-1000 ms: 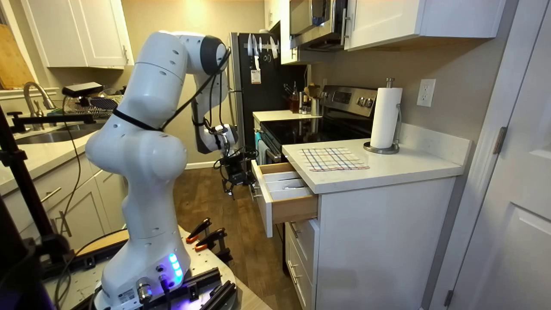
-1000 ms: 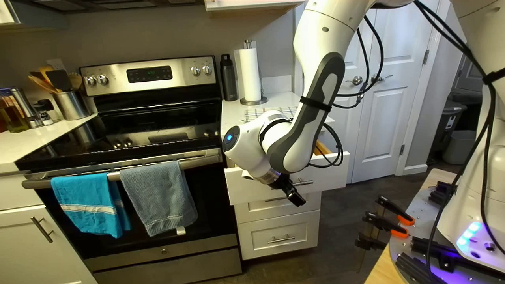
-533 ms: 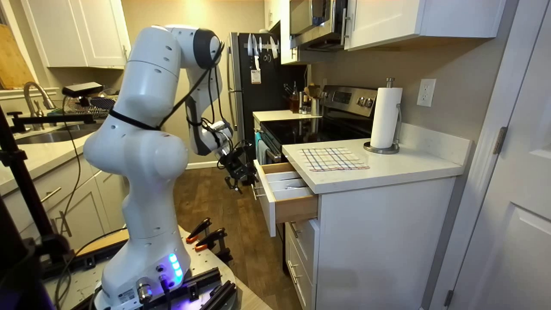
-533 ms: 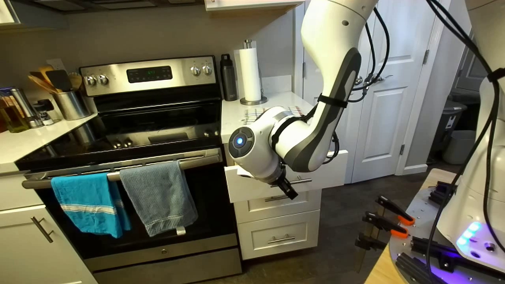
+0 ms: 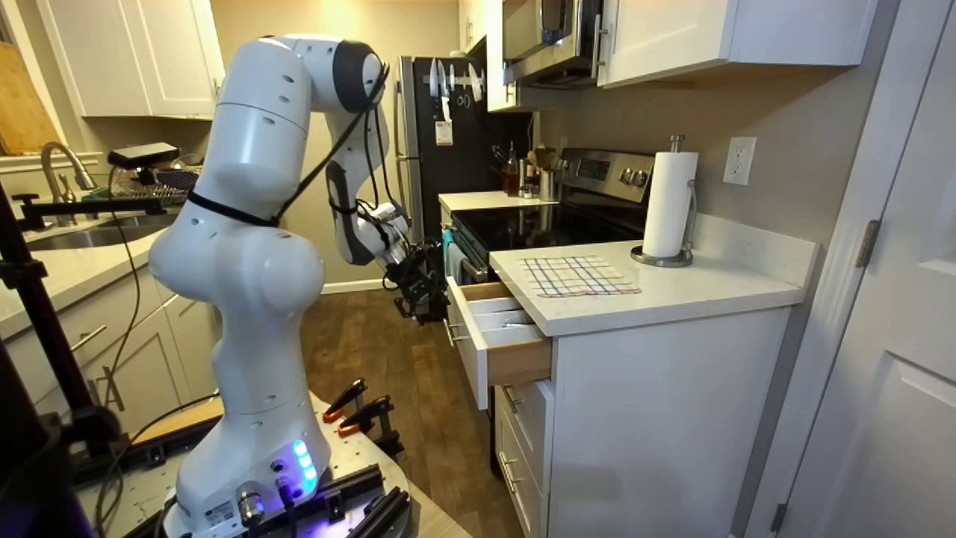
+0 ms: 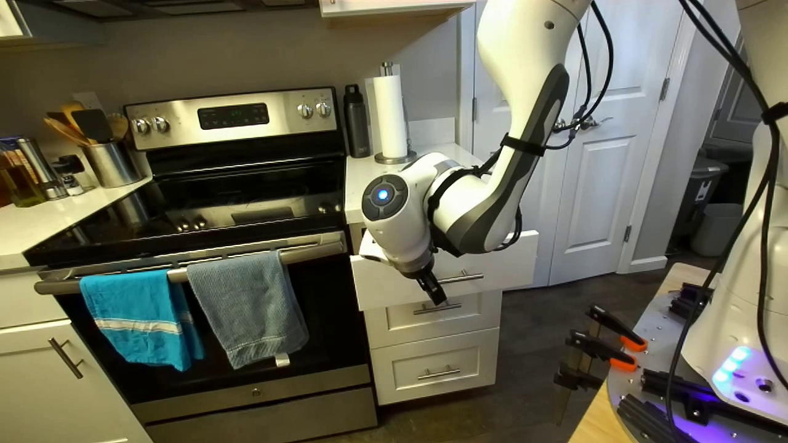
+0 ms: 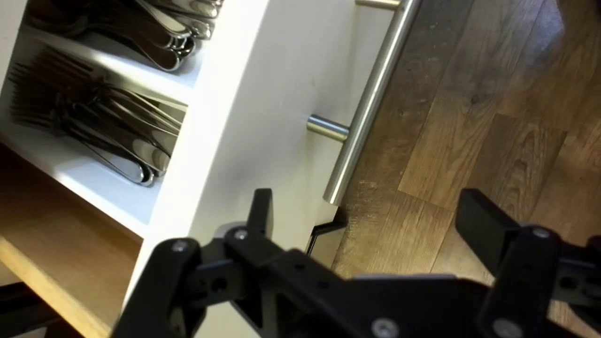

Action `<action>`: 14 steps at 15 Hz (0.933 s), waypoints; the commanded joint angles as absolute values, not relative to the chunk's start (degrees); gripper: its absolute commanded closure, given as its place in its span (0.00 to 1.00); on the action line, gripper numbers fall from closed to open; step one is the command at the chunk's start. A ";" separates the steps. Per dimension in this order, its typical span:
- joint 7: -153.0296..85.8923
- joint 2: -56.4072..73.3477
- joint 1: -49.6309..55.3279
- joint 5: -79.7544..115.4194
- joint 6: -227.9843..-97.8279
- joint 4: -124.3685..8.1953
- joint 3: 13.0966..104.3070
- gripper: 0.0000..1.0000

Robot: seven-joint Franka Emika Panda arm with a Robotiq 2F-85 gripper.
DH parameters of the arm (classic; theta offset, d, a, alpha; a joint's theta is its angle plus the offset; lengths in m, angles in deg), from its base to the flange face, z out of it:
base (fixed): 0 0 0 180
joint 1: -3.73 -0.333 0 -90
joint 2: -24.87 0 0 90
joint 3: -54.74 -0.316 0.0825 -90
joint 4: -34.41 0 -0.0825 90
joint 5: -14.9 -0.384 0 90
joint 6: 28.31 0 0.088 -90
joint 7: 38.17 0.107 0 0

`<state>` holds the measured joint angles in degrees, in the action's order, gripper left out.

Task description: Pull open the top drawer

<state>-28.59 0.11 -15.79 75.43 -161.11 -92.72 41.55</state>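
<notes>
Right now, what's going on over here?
The Panda arm has its gripper open near the bar handle of the top drawer, gripping nothing. The drawer stands partly open, forks showing inside, and has slid inward a little over the last second. I can't tell whether the gripper touches it.

Arm (image 5: 250, 153) is standing tall in front of me, elbow (image 5: 321, 71) way above the gripper (image 7: 364, 220), forearm (image 6: 530, 123) angling down toward it. Wrist (image 6: 400, 237) sits just above the gripper with a round blue light (image 6: 383, 195) glowing on its end. Gripper itself is kinda cocked, pointing down on a slant. Its two black fingers (image 7: 483, 227) are spread wide, big gap between them. Base (image 5: 239, 456) is well apart from the gripper, with a row of bluish lights (image 5: 305, 467) lit up on it.
</notes>
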 commanded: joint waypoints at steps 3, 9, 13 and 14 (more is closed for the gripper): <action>-30.82 5.18 -11.41 64.08 -166.32 -95.78 40.49 0.00; -32.71 7.44 -10.78 52.65 -169.77 -95.61 41.29 0.00; -31.33 9.56 -12.07 51.51 -170.98 -95.77 42.02 0.00; -31.43 10.05 -12.01 51.39 -171.23 -95.92 42.07 0.00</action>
